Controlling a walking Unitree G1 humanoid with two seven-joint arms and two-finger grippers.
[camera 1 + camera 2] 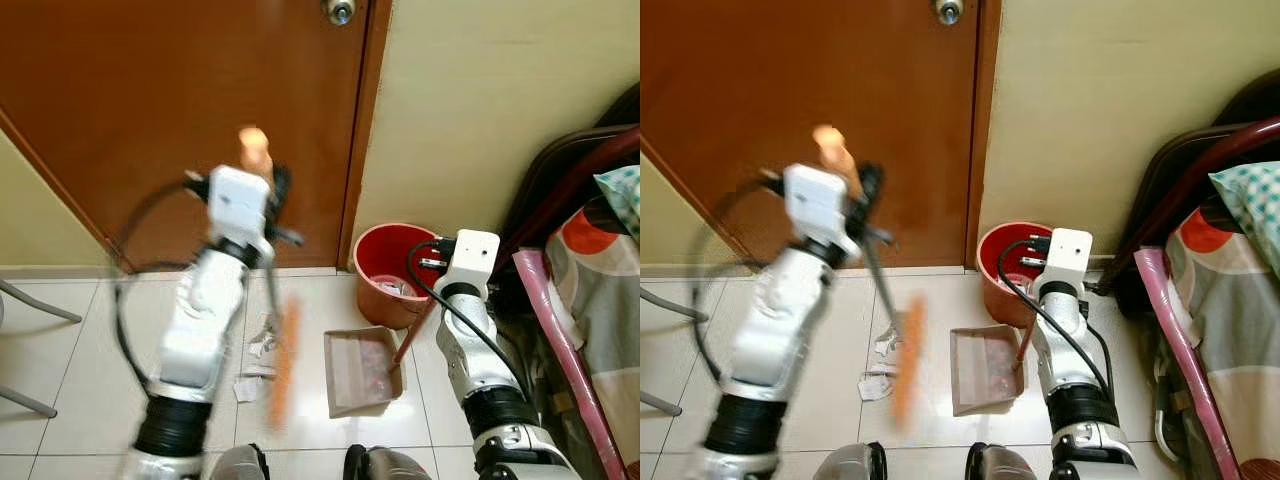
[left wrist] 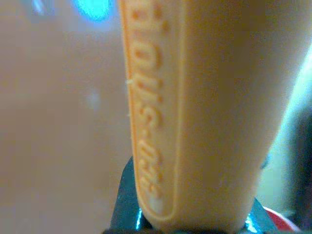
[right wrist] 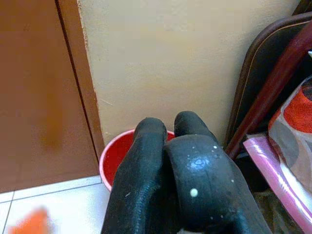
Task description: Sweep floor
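On the white tiled floor lie a few scraps of white paper, one orange brush with a thin grey shaft, one grey-pink plastic dustpan and one red plastic bucket. The left gripper has its jaws closed round the brush's orange handle, the blurred bristle head low by the scraps. The right gripper, jaws closed round the top end of the dustpan's dark red handle, hangs over the bucket's rim.

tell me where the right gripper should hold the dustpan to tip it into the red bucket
Best guess: the dustpan's long dark red handle, which rises on a slant from the pan's right rear corner into the right gripper. Keep the jaws closed round its top end. The flat tray lies open on the floor tiles, offering only thin walls, and the red bucket stands just behind.
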